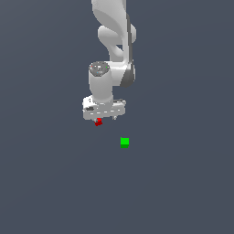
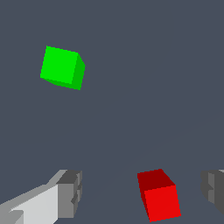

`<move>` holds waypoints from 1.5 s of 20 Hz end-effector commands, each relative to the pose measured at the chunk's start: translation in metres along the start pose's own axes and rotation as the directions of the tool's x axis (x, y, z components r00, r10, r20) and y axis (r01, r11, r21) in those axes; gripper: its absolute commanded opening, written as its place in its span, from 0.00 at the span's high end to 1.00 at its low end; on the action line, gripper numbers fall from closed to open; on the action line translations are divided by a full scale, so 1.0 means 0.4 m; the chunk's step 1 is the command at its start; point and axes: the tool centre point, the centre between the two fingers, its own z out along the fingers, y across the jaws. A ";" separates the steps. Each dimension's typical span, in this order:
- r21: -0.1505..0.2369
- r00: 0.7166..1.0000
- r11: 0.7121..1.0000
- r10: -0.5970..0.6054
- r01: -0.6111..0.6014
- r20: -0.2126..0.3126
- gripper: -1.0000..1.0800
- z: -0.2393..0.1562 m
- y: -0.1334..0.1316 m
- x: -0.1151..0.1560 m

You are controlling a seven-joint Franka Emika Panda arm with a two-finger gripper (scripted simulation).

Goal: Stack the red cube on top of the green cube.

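Observation:
The red cube (image 1: 98,122) lies on the dark grey floor just under the end of the white gripper (image 1: 106,119) nearer the exterior view's left. In the wrist view the red cube (image 2: 158,194) shows between the two grey fingers (image 2: 70,192), closer to one of them, with a gap on either side. The gripper (image 2: 142,190) is open and touches nothing. The green cube (image 1: 124,141) sits by itself on the floor, below and toward the exterior view's right of the gripper. It also shows in the wrist view, where the green cube (image 2: 62,67) is well away from the fingers.
The white arm (image 1: 114,41) comes down from the top of the exterior view. Plain dark grey floor (image 1: 183,183) surrounds both cubes.

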 end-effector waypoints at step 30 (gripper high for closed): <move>0.008 0.984 0.984 -0.180 0.180 -0.003 0.04 0.150 0.108 -0.173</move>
